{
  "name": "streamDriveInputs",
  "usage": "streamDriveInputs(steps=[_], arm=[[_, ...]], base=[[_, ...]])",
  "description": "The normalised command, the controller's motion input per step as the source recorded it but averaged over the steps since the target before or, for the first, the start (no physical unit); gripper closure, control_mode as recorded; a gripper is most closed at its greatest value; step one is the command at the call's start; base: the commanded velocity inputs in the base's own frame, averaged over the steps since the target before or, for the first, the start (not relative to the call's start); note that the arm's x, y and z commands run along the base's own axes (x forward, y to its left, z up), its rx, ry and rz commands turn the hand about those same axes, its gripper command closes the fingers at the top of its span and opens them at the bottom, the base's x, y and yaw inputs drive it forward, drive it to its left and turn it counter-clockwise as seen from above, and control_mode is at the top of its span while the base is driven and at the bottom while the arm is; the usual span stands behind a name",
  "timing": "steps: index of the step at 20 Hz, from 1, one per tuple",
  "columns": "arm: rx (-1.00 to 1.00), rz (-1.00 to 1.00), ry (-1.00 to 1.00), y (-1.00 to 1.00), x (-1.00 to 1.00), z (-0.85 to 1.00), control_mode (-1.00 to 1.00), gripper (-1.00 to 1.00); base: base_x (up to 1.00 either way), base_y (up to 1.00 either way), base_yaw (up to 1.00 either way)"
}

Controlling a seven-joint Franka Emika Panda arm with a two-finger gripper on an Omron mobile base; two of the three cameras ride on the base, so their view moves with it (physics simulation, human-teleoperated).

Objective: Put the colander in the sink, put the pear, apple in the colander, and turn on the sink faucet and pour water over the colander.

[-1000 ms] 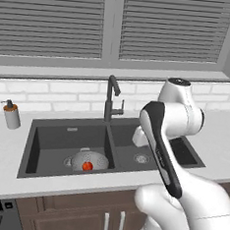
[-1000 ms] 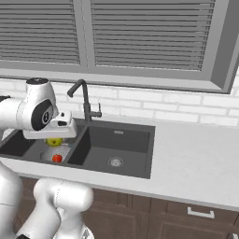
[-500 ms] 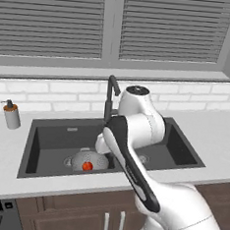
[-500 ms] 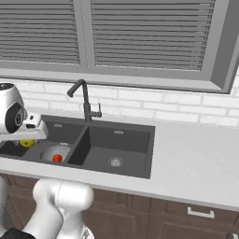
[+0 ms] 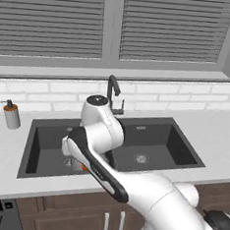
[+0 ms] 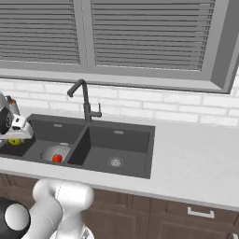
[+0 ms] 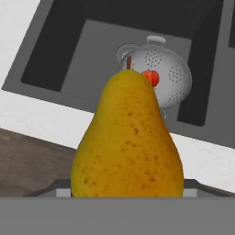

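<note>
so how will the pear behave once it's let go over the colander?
The pear looks rigid and smooth-skinned, so probably a bit slippery. Its tapered, rounded body will likely roll against the apple in the colander rather than stand upright.

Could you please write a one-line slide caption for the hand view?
Pear held in the pincer, looming before the colander holding the apple in the sink.

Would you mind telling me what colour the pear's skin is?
The pear is golden yellow with small brown speckles; the hand view shows it best.
</note>
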Motion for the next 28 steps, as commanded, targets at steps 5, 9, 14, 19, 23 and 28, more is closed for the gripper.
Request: streamDriveInputs(steps=[5, 9, 14, 19, 23, 28], arm=[[-0.01, -0.07, 0.0, 0.4, 0.74, -0.25, -1.0, 1.0], [-0.07, -0.12, 0.0, 0.09, 0.61, -0.42, -1.0, 1.0], [-0.1, -0.13, 0.0, -0.01, 0.42, -0.61, -1.0, 1.0], [-0.04, -0.11, 0.0, -0.19, 0.24, -0.58, -1.0, 1.0], [0.0, -0.1, 0.01, -0.32, 0.28, -0.32, -1.0, 1.0], [0.0, -0.08, 0.1, -0.32, 0.28, -0.33, -1.0, 1.0]], base=[[0.0, 0.0, 0.0], [0.0, 0.0, 0.0], [0.0, 0.0, 0.0], [0.0, 0.0, 0.0], [0.0, 0.0, 0.0], [0.0, 0.0, 0.0]])
